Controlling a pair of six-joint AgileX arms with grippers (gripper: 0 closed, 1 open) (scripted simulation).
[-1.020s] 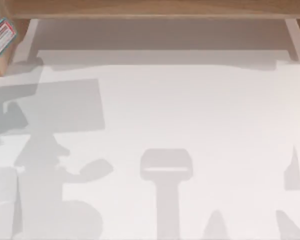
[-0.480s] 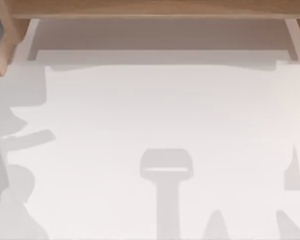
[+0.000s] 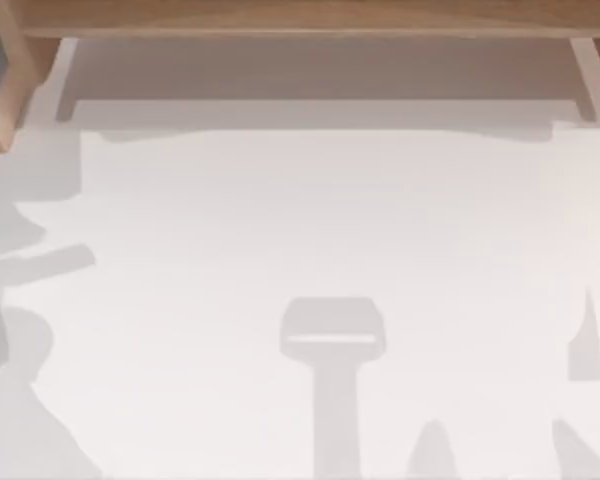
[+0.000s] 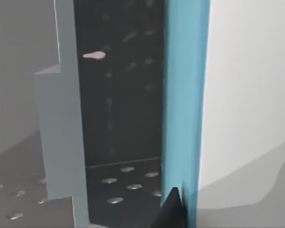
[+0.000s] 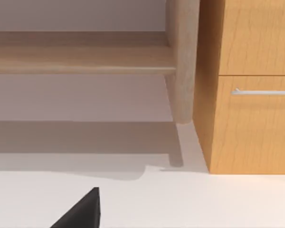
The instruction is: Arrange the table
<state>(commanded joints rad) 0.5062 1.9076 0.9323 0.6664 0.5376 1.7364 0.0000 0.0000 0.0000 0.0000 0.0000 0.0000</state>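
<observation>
**Desk:** What's nearest on your feeds?

**Me:** In the left wrist view, one dark fingertip (image 4: 171,211) of my left gripper, pressed against the edge of a blue-sided box (image 4: 183,95). I see one finger, so I can't tell how wide that gripper is or whether it grips the box. Beside the box stands a grey panel (image 4: 61,133), with a dark studded surface (image 4: 123,183) between them.

**Desk:** And the right?

**Me:** One black fingertip (image 5: 83,211) above the white top. Its spread I can't tell either.

**Desk:** The table?

**Me:** One table (image 3: 310,220), white, across the middle of the top view, carrying grey shadows. Farther off, from 10 to 2 o'clock, runs one wooden shelf frame (image 3: 300,18). In the right wrist view one flat shelf post (image 5: 182,61) stands next to one wooden cabinet (image 5: 251,85) with one metal handle (image 5: 263,91).

**Desk:** Any containers?

**Me:** The shelf bay (image 5: 80,97); bare floor showing.
</observation>
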